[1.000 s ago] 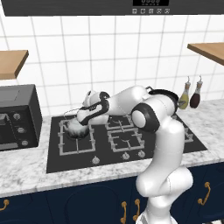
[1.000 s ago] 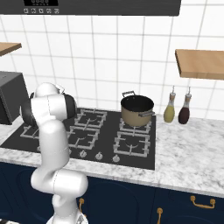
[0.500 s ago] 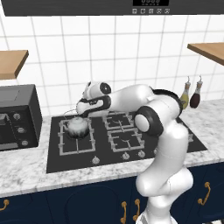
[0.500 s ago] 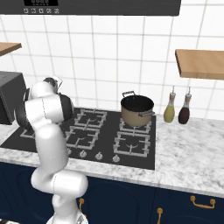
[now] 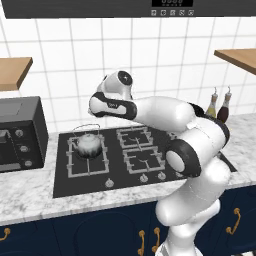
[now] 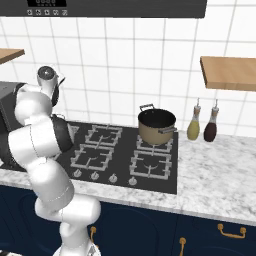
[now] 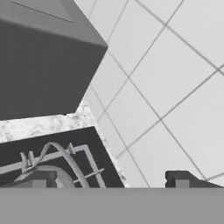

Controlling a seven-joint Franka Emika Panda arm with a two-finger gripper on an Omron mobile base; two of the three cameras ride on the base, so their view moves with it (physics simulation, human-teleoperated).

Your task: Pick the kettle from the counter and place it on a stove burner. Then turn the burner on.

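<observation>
The small silver kettle (image 5: 89, 145) stands upright on the wide grey grate of the large left stove burner (image 5: 88, 168) of the black cooktop. My gripper (image 5: 93, 108) hangs above and slightly behind the kettle, apart from it and open, with nothing between its fingers. In the hand view the gripper (image 7: 111, 180) has its two tips spread wide, and the kettle's thin wire handle (image 7: 62, 154) arches at the lower left over the grate. The marbled counter (image 5: 30, 194) runs along the front of the stove.
A dark microwave (image 5: 17, 132) stands left of the stove, close to the kettle. A brass-coloured pot (image 6: 157, 126) sits on the back right burner. Two bottles (image 5: 218, 107) stand at the back wall, right of the stove. The burner knobs (image 5: 144, 177) line the cooktop's front edge. Wooden shelves (image 5: 14, 71) hang on both sides.
The gripper has let go of the kettle and risen up and back from it. The kettle stays on the large left burner.
</observation>
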